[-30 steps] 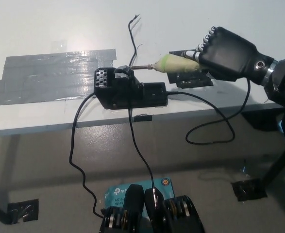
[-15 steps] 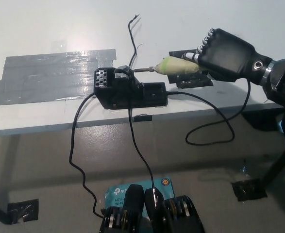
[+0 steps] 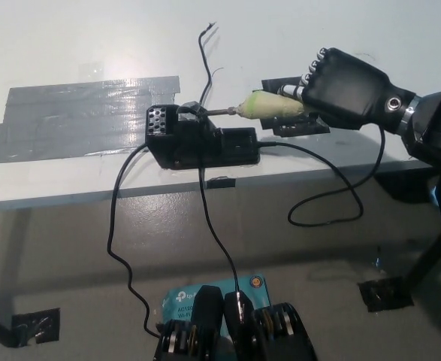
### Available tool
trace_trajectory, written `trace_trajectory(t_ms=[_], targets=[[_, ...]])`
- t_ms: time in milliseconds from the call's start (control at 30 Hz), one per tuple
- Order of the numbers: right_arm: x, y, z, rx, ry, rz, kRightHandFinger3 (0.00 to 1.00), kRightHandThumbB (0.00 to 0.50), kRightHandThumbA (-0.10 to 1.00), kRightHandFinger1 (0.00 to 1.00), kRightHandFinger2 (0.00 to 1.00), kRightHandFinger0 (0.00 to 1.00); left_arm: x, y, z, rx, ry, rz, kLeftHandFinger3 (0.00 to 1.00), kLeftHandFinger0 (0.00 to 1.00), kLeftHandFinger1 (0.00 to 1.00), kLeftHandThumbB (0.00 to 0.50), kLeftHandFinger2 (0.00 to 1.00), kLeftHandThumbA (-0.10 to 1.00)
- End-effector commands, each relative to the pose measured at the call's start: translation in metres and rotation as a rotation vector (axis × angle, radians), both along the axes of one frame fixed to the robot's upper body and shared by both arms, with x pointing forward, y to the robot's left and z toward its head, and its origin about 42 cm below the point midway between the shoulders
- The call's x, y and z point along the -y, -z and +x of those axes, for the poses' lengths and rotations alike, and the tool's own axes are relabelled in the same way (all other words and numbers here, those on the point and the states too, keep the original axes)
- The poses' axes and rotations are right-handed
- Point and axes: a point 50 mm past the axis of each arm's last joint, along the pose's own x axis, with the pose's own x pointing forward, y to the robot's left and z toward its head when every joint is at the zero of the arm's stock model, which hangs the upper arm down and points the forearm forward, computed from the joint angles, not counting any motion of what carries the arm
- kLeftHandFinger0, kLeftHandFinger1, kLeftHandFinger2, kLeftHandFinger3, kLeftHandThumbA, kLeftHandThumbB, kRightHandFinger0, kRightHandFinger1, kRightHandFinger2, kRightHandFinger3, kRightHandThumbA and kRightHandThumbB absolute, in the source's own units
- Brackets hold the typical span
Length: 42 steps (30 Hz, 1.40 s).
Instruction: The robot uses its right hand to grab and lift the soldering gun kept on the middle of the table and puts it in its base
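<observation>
Right hand grips the soldering gun, its tip at the base

Off-task clutter on and under the white table

I see a wide patch of grey tape stuck flat on the tabletop, well away from the fingers — across on the far side. A thin black wire curls up the table, near them but apart. Below the table edge, a teal box sits on the floor, and a black tape scrap lies far off.
</observation>
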Motion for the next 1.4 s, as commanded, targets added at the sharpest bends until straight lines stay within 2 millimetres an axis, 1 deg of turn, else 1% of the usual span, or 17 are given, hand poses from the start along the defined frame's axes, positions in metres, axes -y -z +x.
trace_trajectory(t_ms=[0, 33, 100, 200, 300, 433, 533, 633, 767, 833, 933, 967, 1000, 1033, 1167, 1300, 1367], targets=[[-0.005, -0.038, 0.010, 0.083, 0.043, -0.006, 0.31, 0.274, -0.10, 0.00, 0.00, 0.00, -0.005, -0.008, 0.005, 0.017, 0.016, 0.019, 0.61, 0.09, 0.32, 0.500, 0.46, 0.97], [-0.005, -0.037, 0.011, 0.073, 0.043, 0.000, 0.28, 0.284, -0.10, 0.00, 0.11, 0.00, -0.004, -0.008, 0.004, 0.018, 0.017, 0.016, 0.61, 0.09, 0.32, 0.500, 0.46, 0.97], [-0.006, -0.034, 0.012, 0.066, 0.067, -0.005, 0.33, 0.281, -0.10, 0.00, 0.10, 0.00, -0.003, -0.007, 0.004, 0.013, 0.011, 0.014, 0.60, 0.08, 0.30, 0.500, 0.44, 0.96], [-0.008, -0.031, 0.013, 0.057, 0.082, -0.016, 0.34, 0.264, -0.10, 0.00, 0.21, 0.00, -0.002, -0.008, 0.005, 0.016, 0.018, 0.023, 0.61, 0.08, 0.30, 0.500, 0.44, 0.98], [-0.018, -0.032, 0.016, 0.051, 0.086, -0.028, 0.29, 0.246, -0.10, 0.00, 0.30, 0.00, -0.001, -0.011, 0.009, 0.024, 0.019, 0.008, 0.59, 0.07, 0.30, 0.500, 0.41, 0.96], [-0.025, -0.030, 0.016, 0.064, 0.059, -0.039, 0.34, 0.296, -0.10, 0.00, 0.35, 0.00, 0.001, -0.011, 0.009, 0.023, 0.032, 0.022, 0.61, 0.08, 0.31, 0.500, 0.42, 0.99], [-0.028, -0.024, 0.018, 0.085, 0.073, -0.061, 0.22, 0.278, -0.10, 0.00, 0.34, 0.00, 0.002, -0.012, 0.009, 0.022, 0.040, 0.019, 0.62, 0.08, 0.31, 0.500, 0.44, 0.98], [-0.029, -0.024, 0.023, 0.075, 0.091, -0.068, 0.37, 0.277, -0.10, 0.00, 0.36, 0.00, 0.004, -0.015, 0.012, 0.017, 0.038, 0.011, 0.63, 0.10, 0.31, 0.500, 0.45, 0.96], [-0.027, -0.026, 0.026, 0.064, 0.112, -0.073, 0.39, 0.266, -0.10, 0.00, 0.38, 0.00, 0.006, -0.016, 0.014, 0.029, 0.052, 0.017, 0.62, 0.09, 0.31, 0.500, 0.44, 0.98], [-0.028, -0.029, 0.028, 0.087, 0.115, -0.113, 0.30, 0.245, -0.10, 0.00, 0.38, 0.00, 0.007, -0.018, 0.015, 0.040, 0.066, 0.024, 0.63, 0.09, 0.31, 0.500, 0.44, 0.99], [-0.029, -0.034, 0.030, 0.102, 0.105, -0.134, 0.30, 0.256, -0.10, 0.00, 0.43, 0.00, 0.008, -0.020, 0.016, 0.041, 0.072, 0.023, 0.64, 0.09, 0.32, 0.500, 0.45, 1.00], [-0.030, -0.036, 0.031, 0.102, 0.101, -0.137, 0.36, 0.255, -0.10, 0.00, 0.44, 0.00, 0.008, -0.021, 0.016, 0.039, 0.067, 0.021, 0.65, 0.10, 0.33, 0.500, 0.46, 0.99], [-0.032, -0.038, 0.033, 0.102, 0.097, -0.143, 0.34, 0.262, -0.10, 0.00, 0.44, 0.00, 0.009, -0.021, 0.017, 0.041, 0.067, 0.021, 0.65, 0.10, 0.33, 0.500, 0.45, 0.99], [-0.035, -0.040, 0.034, 0.095, 0.072, -0.129, 0.44, 0.287, -0.10, 0.00, 0.45, 0.00, 0.009, -0.021, 0.017, 0.042, 0.076, 0.022, 0.66, 0.11, 0.34, 0.500, 0.47, 1.00], [-0.039, -0.043, 0.035, 0.105, 0.050, -0.116, 0.42, 0.261, -0.10, 0.00, 0.43, 0.00, 0.011, -0.022, 0.018, 0.054, 0.075, 0.024, 0.65, 0.11, 0.33, 0.500, 0.45, 1.00], [-0.045, -0.045, 0.035, 0.120, 0.015, -0.132, 0.45, 0.282, -0.10, 0.00, 0.38, 0.00, 0.011, -0.024, 0.018, 0.055, 0.075, 0.016, 0.63, 0.09, 0.32, 0.500, 0.43, 1.00], [-0.047, -0.048, 0.036, 0.127, -0.004, -0.138, 0.39, 0.274, -0.10, 0.00, 0.37, 0.00, 0.012, -0.025, 0.020, 0.056, 0.069, 0.024, 0.63, 0.09, 0.31, 0.500, 0.43, 1.00]])
